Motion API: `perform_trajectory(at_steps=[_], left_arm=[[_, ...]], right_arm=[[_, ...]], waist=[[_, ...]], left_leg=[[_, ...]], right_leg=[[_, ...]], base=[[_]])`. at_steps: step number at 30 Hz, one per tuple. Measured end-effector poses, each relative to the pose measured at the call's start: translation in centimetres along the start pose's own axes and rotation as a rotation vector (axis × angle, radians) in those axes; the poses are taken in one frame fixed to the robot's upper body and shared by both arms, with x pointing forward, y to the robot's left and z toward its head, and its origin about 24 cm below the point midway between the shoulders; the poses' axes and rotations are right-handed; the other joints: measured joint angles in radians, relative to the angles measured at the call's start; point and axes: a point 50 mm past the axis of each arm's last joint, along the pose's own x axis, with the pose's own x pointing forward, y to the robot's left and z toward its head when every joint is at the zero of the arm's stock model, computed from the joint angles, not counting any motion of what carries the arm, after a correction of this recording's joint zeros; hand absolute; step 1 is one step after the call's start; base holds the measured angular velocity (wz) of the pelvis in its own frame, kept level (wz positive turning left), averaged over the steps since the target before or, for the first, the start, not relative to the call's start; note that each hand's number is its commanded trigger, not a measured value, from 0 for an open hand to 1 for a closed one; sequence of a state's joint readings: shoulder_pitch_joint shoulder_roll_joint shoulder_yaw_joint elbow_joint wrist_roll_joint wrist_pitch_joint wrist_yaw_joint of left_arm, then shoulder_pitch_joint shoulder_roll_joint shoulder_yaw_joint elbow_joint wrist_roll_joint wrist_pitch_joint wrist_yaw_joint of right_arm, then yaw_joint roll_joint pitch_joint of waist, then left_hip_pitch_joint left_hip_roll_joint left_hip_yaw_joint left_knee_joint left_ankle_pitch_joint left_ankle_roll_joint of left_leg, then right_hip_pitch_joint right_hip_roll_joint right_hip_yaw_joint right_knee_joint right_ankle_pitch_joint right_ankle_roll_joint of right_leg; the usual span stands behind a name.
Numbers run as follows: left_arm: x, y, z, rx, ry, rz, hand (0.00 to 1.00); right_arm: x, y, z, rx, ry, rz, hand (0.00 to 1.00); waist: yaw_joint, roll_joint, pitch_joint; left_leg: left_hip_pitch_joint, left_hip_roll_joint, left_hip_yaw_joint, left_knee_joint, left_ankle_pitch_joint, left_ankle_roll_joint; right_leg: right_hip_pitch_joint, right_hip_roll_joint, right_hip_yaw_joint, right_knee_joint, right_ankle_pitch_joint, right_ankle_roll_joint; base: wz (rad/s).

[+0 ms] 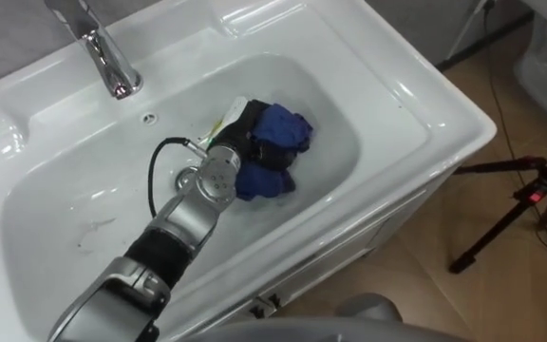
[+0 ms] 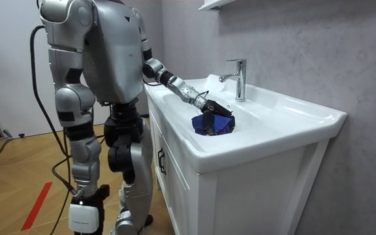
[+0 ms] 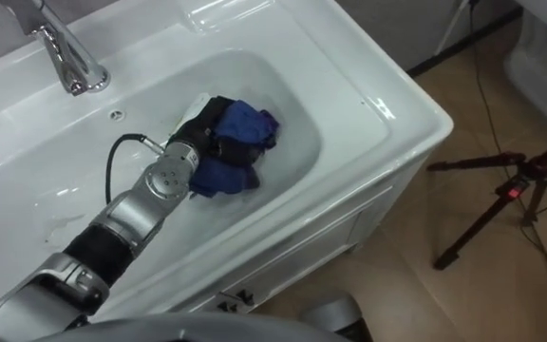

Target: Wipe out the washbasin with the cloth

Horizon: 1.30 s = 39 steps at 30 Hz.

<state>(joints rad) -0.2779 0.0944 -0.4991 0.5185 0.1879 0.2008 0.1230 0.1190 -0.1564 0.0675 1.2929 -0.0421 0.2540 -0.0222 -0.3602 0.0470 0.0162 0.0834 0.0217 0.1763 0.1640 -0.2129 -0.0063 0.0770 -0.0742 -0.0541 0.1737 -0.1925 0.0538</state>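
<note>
A white basin (image 1: 416,104) lies below me, with a chrome tap (image 1: 103,52) at its back edge. In the right part of the bowl sits a crumpled blue cloth (image 1: 285,126). My left hand (image 1: 247,136), dark-fingered, reaches in from the lower left and presses down on that cloth, fingers curled into it so blue folds bulge above and below them. The drain (image 1: 187,178) is just left of the wrist. In the room view I stand at the basin's front, the cloth (image 2: 213,125) under my left hand (image 2: 213,106). My right hand (image 2: 81,213) hangs low at my side.
The basin tops a white cabinet (image 2: 181,189) against a grey wall. A black tripod (image 1: 516,204) with cables stands on the wooden floor to the right of the cabinet. The bowl's left half is crossed by my left arm.
</note>
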Motion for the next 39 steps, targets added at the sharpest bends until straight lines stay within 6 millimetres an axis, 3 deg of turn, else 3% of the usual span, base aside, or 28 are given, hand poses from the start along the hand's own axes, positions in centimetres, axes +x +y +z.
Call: perform_trajectory(at_steps=[4, 14, 17, 19, 21, 27, 32, 35, 37, 39], left_arm=[[0.0, -0.2, 0.5, 0.006, -0.021, -0.006, 1.00], [-0.2, -0.3, 0.5, 0.004, -0.029, -0.013, 1.00], [-0.2, -0.5, -0.3, 0.008, -0.018, -0.012, 1.00], [-0.4, -0.9, -1.4, 0.030, 0.001, -0.013, 1.00], [-0.5, -1.1, -2.5, 0.035, 0.020, 0.002, 1.00], [-2.3, -0.4, -7.1, 0.034, 0.149, 0.102, 1.00], [-3.4, 1.0, -10.0, 0.006, 0.254, 0.224, 1.00], [-4.5, 2.3, -11.9, 0.007, 0.324, 0.309, 1.00], [-5.7, 3.1, -13.4, 0.047, 0.361, 0.369, 1.00], [-6.7, 3.5, -14.4, 0.108, 0.388, 0.421, 1.00]], right_arm=[[0.0, 0.1, 0.4, -0.028, -0.009, -0.010, 0.00], [0.0, 0.8, 0.2, -0.086, 0.001, 0.004, 0.00], [0.0, 1.0, 0.1, -0.105, 0.012, 0.006, 0.00], [0.0, 1.1, -0.6, -0.104, 0.029, 0.007, 0.00], [0.0, 1.1, -0.8, -0.100, 0.030, 0.008, 0.00], [0.0, 0.8, -1.4, 0.008, 0.042, 0.000, 0.00], [0.0, 0.9, -1.8, 0.033, 0.056, -0.012, 0.00], [0.0, 0.7, -2.4, 0.052, 0.078, -0.025, 0.00], [0.0, 0.4, -2.5, 0.062, 0.085, -0.045, 0.00], [0.1, 0.2, -2.7, 0.076, 0.092, -0.063, 0.00]], waist=[[0.007, -0.013, 0.0079], [0.012, -0.013, 0.0067], [0.025, -0.018, 0.0045], [0.061, -0.026, 0.0009], [0.071, -0.035, 0.0016], [0.107, -0.059, -0.0108], [0.138, -0.056, -0.0150], [0.154, -0.050, -0.0220], [0.168, -0.043, -0.0366], [0.179, -0.041, -0.0399]], left_leg=[[-0.001, -0.001, -0.003, 0.000, 0.001, 0.001], [-0.001, -0.004, -0.011, -0.001, 0.001, 0.002], [0.009, -0.002, -0.002, -0.004, 0.001, 0.002], [0.018, 0.001, 0.015, -0.006, 0.001, 0.002], [0.033, 0.001, 0.018, -0.011, 0.001, 0.001], [0.070, 0.002, 0.041, -0.024, 0.001, 0.001], [0.083, 0.005, 0.043, -0.042, 0.001, -0.001], [0.082, 0.011, 0.046, -0.049, 0.006, -0.007], [0.084, 0.021, 0.047, -0.049, 0.009, -0.014], [0.091, 0.030, 0.045, -0.050, 0.011, -0.020]], right_leg=[[0.003, 0.000, -0.001, -0.005, 0.000, 0.000], [-0.004, -0.003, -0.003, -0.004, -0.001, 0.001], [-0.004, 0.001, 0.003, 0.000, -0.001, 0.001], [0.000, 0.005, 0.024, 0.002, 0.000, 0.001], [0.010, 0.007, 0.028, -0.001, -0.001, 0.001], [0.028, 0.012, 0.061, 0.000, -0.002, 0.001], [0.021, 0.021, 0.078, 0.016, -0.001, -0.001], [0.018, 0.028, 0.079, 0.015, 0.003, -0.008], [0.013, 0.040, 0.084, 0.014, 0.009, -0.017], [0.020, 0.050, 0.084, 0.013, 0.014, -0.026]], base=[[0.05], [0.00], [-0.12], [-0.24], [-0.09], [-0.12], [-0.12], [-0.05], [-0.16], [-0.19]])
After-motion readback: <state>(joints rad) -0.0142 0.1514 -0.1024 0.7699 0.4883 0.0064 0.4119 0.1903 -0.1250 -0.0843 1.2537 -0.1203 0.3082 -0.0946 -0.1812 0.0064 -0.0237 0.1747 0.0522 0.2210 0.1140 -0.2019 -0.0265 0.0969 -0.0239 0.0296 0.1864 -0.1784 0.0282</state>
